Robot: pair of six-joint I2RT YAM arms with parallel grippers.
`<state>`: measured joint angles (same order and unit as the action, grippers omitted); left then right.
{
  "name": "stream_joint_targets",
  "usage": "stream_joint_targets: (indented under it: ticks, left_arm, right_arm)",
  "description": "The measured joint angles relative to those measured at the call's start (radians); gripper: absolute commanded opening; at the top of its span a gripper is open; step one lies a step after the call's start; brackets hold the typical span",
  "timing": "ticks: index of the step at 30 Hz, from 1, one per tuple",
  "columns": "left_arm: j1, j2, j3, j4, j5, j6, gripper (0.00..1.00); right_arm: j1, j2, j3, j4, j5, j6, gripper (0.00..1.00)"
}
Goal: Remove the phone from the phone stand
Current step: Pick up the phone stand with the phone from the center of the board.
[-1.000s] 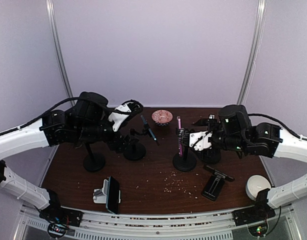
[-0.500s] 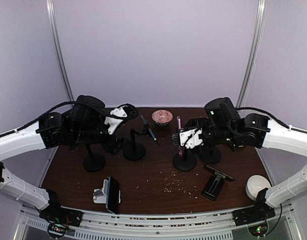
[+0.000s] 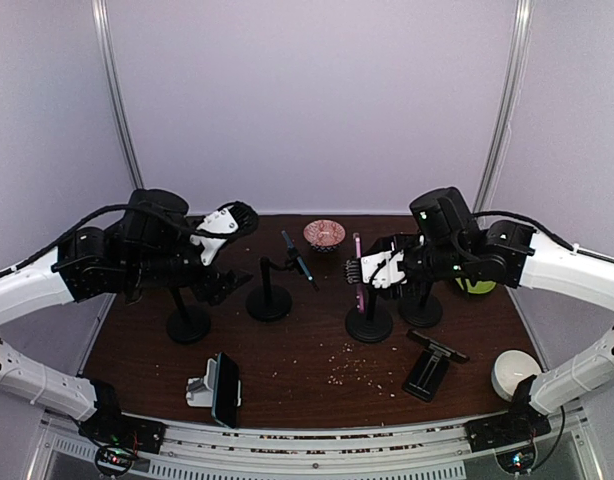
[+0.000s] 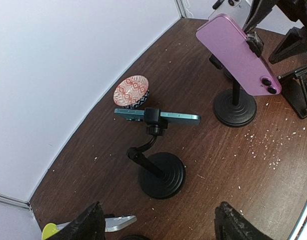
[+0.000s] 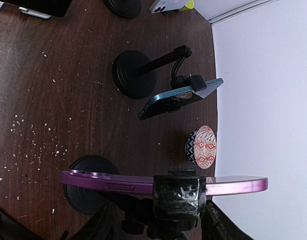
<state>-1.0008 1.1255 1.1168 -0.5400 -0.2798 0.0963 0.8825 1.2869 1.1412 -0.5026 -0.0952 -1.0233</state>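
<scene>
Purple phone sits edge-on in the clamp of its black stand, right of centre on the counter. The right end effector straddles it, fingers partly spread, with no contact visible. The left end effector hangs wide open to the left of the teal phone.

No readable txt, labels or nos. anywhere.

dark brown wood-grain table, speckled with pale crumbs. glossy pink phone with black lens rings, on a black stand. teal phone on a second stand, also black. bowl patterned in red-orange and white diamonds. white puck at the table's right front corner. pale lilac wall.
</scene>
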Motion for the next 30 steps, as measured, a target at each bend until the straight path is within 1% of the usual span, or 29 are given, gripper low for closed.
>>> stream_joint_targets:
  ticks: [7, 15, 18, 23, 25, 28, 30]
  left_arm:
    - [0.0, 0.0, -0.004, 0.001, 0.001, 0.001, 0.77]
    - [0.0, 0.003, -0.009, 0.014, 0.007, 0.0, 0.76]
    - [0.0, 0.003, -0.01, 0.016, 0.007, 0.0, 0.76]
    - [0.0, 0.003, -0.01, 0.016, 0.007, 0.0, 0.76]
    - [0.0, 0.003, -0.011, 0.016, 0.007, 0.0, 0.76]
    - [0.0, 0.003, -0.011, 0.016, 0.007, 0.0, 0.76]
    - [0.0, 0.003, -0.012, 0.016, 0.007, 0.0, 0.76]
  right_arm:
    - [-0.006, 0.019, 0.005, 0.017, -0.022, 0.005, 0.55]
    - [-0.011, 0.043, 0.005, 0.039, 0.001, -0.005, 0.54]
    - [-0.014, 0.056, 0.005, 0.051, 0.006, -0.01, 0.52]
    - [-0.016, 0.08, 0.008, 0.075, 0.018, -0.023, 0.47]
    - [-0.018, 0.089, 0.013, 0.079, 0.024, -0.025, 0.44]
    - [-0.018, 0.092, 0.014, 0.086, 0.028, -0.03, 0.36]
    - [-0.019, 0.092, 0.014, 0.092, 0.033, -0.031, 0.29]
